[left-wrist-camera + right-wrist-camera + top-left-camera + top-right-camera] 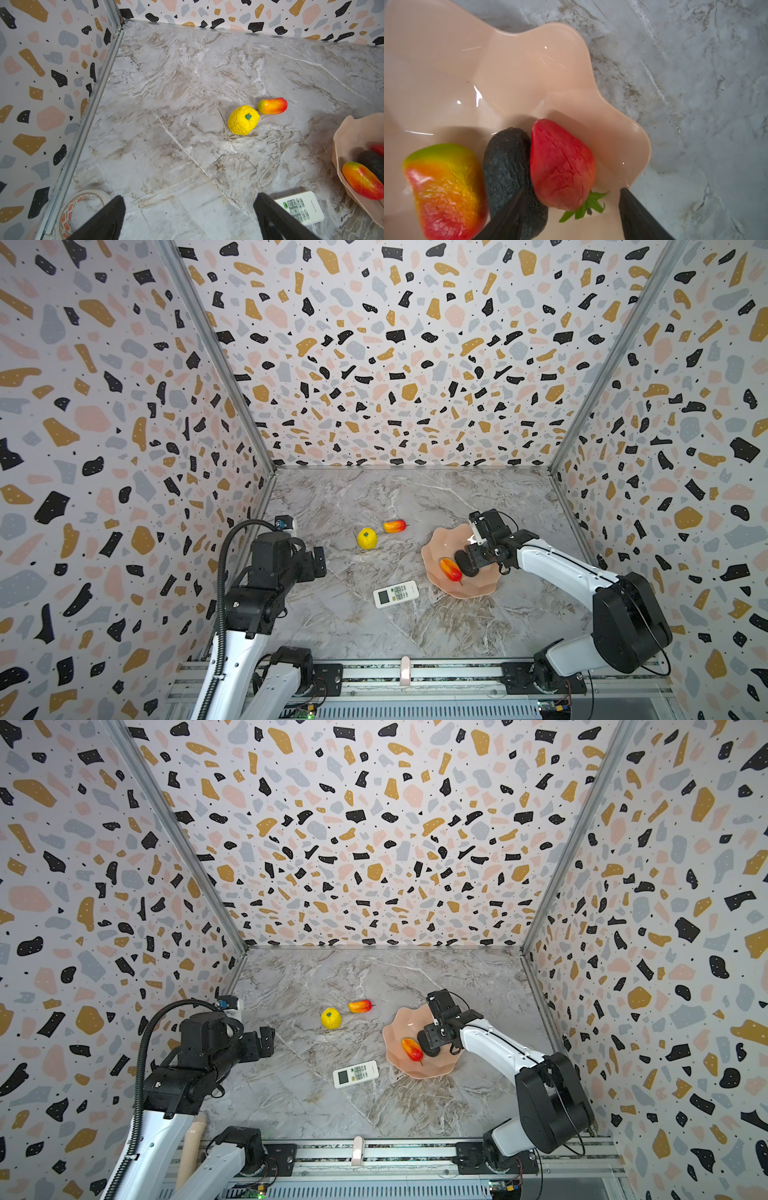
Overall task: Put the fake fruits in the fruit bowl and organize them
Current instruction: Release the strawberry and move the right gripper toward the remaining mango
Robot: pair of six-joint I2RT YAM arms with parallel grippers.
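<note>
Okay, the fruit bowl (446, 541) sits on the right half of the desk (332, 626) w/ three fruits in it. The right gripper (571, 190) points down over the bowl. Its jaws are apart, and the strawberry (560, 164) lies between them on the bowl's floor, green leaves toward the gripper. One finger is clear of the berry. The other crosses over the blackish oval (506, 166), prob. gripping nothing, tho I can't tell if it touches that oval. Strawberry and blackish oval lie pressed side by side. The red-orange-yellow oval (444, 187) lies just beside the black one, on the bowl's left side.

Out on the desk, left of the bowl and farther back, are the bumpy yellow ball (366, 538) and a second red-orange oval (394, 526), close together. A white remote (395, 594) lies near-left of the bowl, just beside its rim. The left gripper (189, 197) hangs over the desk's left side, jaws wide, nothing in them. A tape roll (83, 205) sits by the left wall.
</note>
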